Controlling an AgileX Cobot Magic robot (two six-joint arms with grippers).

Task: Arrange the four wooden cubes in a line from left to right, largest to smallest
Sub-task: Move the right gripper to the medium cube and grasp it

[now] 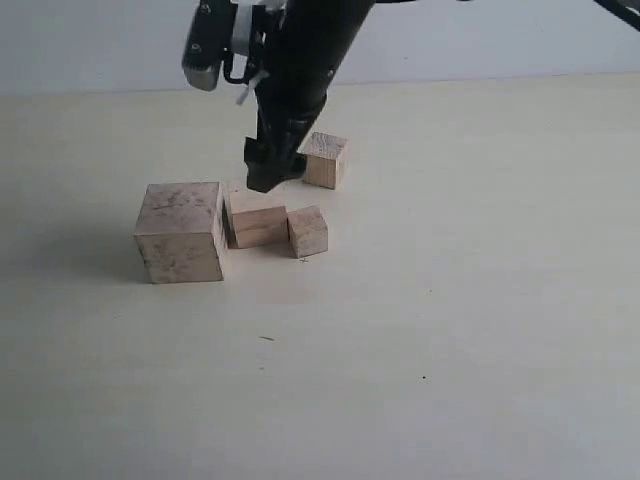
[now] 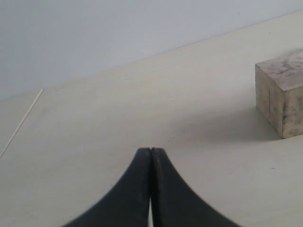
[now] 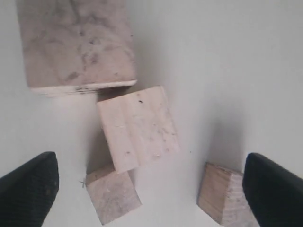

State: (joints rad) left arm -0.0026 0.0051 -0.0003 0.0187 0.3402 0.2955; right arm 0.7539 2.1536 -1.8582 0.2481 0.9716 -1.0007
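Four wooden cubes sit on the pale table. The largest, mottled cube (image 1: 180, 232) stands at the left, touching the second-largest cube (image 1: 257, 218). The smallest cube (image 1: 308, 231) touches that one's right side. A mid-sized cube (image 1: 325, 159) stands apart behind them. My right gripper (image 1: 275, 168) hangs above the group, open with nothing between its fingers. Its wrist view looks down on the largest cube (image 3: 75, 42), second cube (image 3: 137, 126), smallest cube (image 3: 112, 196) and separate cube (image 3: 222, 196), with the right gripper (image 3: 149, 177) spread wide. My left gripper (image 2: 151, 150) is shut and empty, well above the table, with the largest cube (image 2: 281, 92) off to one side.
The pale table (image 1: 450, 330) runs back to a light grey wall (image 1: 500, 40). The right arm's dark body (image 1: 300, 60) comes down from the top over the cubes. A thin seam line (image 2: 21, 123) crosses the table in the left wrist view.
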